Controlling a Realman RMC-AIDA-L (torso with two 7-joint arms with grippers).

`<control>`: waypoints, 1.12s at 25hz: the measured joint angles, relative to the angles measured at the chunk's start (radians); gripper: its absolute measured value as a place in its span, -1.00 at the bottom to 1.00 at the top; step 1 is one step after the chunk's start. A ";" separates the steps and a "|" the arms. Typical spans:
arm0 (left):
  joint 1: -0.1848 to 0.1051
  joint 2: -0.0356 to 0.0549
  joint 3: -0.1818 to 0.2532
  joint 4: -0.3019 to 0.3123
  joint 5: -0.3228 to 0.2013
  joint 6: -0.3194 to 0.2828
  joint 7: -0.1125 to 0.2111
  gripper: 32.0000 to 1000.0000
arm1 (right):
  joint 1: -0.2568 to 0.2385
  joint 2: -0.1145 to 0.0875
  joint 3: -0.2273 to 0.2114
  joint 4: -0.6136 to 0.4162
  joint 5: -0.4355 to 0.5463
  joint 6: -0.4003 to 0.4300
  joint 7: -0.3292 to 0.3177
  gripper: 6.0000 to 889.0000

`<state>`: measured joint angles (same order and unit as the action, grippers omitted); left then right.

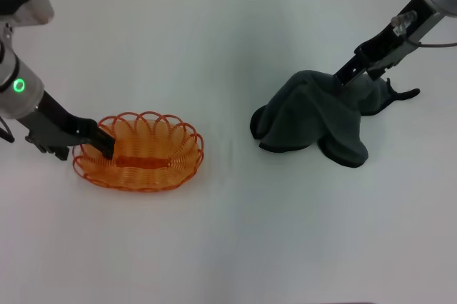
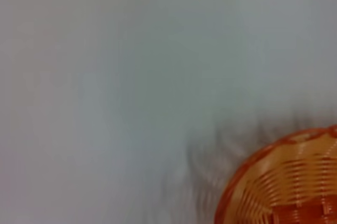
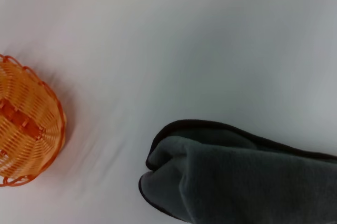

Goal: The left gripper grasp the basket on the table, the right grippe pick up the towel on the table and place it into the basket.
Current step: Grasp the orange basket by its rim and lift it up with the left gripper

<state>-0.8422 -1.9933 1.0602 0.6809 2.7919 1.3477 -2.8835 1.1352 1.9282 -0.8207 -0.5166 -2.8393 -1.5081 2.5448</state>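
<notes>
The orange wire basket (image 1: 146, 153) stands on the white table (image 1: 228, 40) at the left, with nothing in it. My left gripper (image 1: 100, 140) is at the basket's left end, open at the rim with one finger inside the wall. The dark grey-green towel (image 1: 310, 115) is at the right, lying loosely folded and rumpled on the table. My right gripper (image 1: 341, 78) is open over the cloth. The left wrist view catches part of the basket (image 2: 284, 182). The right wrist view shows the basket (image 3: 26, 129) and a towel (image 3: 242, 182) fold.
The table's far edge runs along the top of the head view, against a pale wall. A stretch of bare table lies between basket and towel.
</notes>
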 joint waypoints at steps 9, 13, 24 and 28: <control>-0.008 -0.0141 0.001 -0.024 0.000 -0.020 0.018 0.63 | 0.001 0.000 0.000 0.001 0.000 0.000 -0.004 0.95; -0.011 -0.0192 0.000 -0.032 0.000 -0.029 0.022 0.62 | 0.001 0.000 0.000 0.000 0.000 0.000 -0.006 0.95; -0.014 -0.0256 0.003 -0.047 0.000 -0.044 0.032 0.60 | 0.001 0.000 0.000 -0.001 0.000 0.000 -0.008 0.95; -0.014 -0.0255 0.001 -0.047 0.000 -0.046 0.033 0.59 | 0.002 0.000 0.000 -0.002 0.001 0.000 -0.009 0.95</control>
<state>-0.8560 -2.0188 1.0615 0.6334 2.7919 1.3018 -2.8502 1.1367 1.9282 -0.8207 -0.5182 -2.8380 -1.5079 2.5356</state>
